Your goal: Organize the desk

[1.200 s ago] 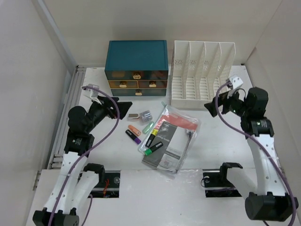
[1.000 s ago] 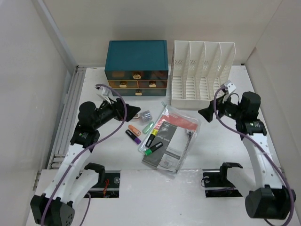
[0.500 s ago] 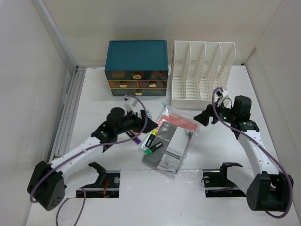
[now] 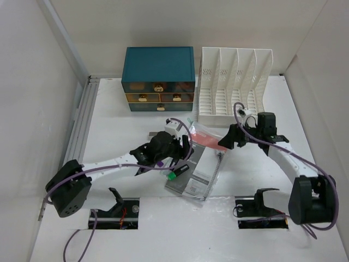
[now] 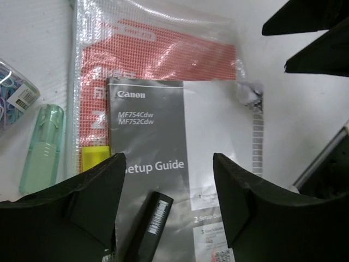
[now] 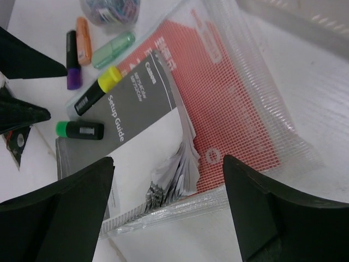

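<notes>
On the white desk point(image 4: 109, 125) a grey Canon setup guide point(image 4: 199, 169) point(image 5: 158, 131) point(image 6: 136, 93) lies on a clear pouch with a red mesh sheet point(image 4: 210, 139) point(image 5: 158, 54) point(image 6: 229, 93). My left gripper point(image 4: 180, 150) point(image 5: 169, 202) hovers open over the guide. The black body of a green highlighter point(image 5: 150, 226) point(image 6: 79, 129) lies below its gap, untouched. My right gripper point(image 4: 224, 141) point(image 6: 169, 207) hangs open above the guide's curled pages point(image 6: 180, 164) and the pouch's edge. A yellow highlighter point(image 6: 98, 90) rests along the guide's side.
A mint highlighter point(image 6: 112, 49), an orange one point(image 6: 83, 41) and a purple one point(image 6: 72, 52) lie left of the guide, by a jar of paper clips point(image 6: 109, 8). The teal drawer cabinet point(image 4: 158, 76) and white file rack point(image 4: 234, 82) stand at the back.
Both arms have swung inward from the desk's sides and now hang over the guide and pouch. The left jaws have narrowed somewhat.
</notes>
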Controlling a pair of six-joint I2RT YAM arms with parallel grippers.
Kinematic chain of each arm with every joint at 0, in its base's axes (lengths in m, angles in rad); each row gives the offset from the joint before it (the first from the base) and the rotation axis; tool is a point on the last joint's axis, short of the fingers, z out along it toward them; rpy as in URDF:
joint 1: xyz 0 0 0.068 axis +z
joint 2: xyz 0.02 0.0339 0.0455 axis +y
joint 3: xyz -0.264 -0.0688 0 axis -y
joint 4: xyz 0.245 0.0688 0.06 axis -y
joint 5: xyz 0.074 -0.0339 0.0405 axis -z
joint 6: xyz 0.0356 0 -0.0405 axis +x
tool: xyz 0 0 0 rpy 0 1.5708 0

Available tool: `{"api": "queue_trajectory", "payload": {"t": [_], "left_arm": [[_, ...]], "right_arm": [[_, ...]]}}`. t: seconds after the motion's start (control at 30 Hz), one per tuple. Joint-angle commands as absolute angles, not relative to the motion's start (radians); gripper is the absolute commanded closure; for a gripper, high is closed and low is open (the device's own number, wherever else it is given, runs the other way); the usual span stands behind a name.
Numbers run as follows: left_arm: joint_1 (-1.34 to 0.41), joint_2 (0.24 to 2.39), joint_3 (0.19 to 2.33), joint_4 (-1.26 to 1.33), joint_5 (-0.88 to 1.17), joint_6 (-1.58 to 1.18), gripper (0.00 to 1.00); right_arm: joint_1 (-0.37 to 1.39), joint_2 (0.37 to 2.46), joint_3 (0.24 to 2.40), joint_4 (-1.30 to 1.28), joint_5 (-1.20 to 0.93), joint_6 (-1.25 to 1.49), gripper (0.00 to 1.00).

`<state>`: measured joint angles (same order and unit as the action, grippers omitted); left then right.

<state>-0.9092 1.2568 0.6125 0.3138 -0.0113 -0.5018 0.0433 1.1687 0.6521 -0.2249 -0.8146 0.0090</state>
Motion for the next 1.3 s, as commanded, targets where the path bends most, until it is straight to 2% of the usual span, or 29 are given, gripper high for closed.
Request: {"api": "queue_trajectory", "payload": {"t": [0.0, 0.17, 0.47, 1.27], "left_arm": [[-0.92, 1.319, 0.64, 0.374, -0.074, -0.453, 0.4], [-0.931, 1.391, 0.676, 0.385, -0.094, -0.428, 0.46], [-0.931, 1.508, 0.727, 0.413, -0.094, -0.387, 0.58], [-0.931, 1.629, 0.756, 0.449, -0.031, -0.387, 0.66]], "right_arm": [[0.092, 1.245, 0.658, -0.181, -0.787, 0.025, 0.15], [0.112, 1.339, 0.669, -0.172, -0.769, 0.014, 0.16], [0.112, 1.351, 0.66, -0.163, -0.758, 0.023, 0.16], [0.192, 1.37, 0.656, -0.247, -0.764, 0.032, 0.17]]}}
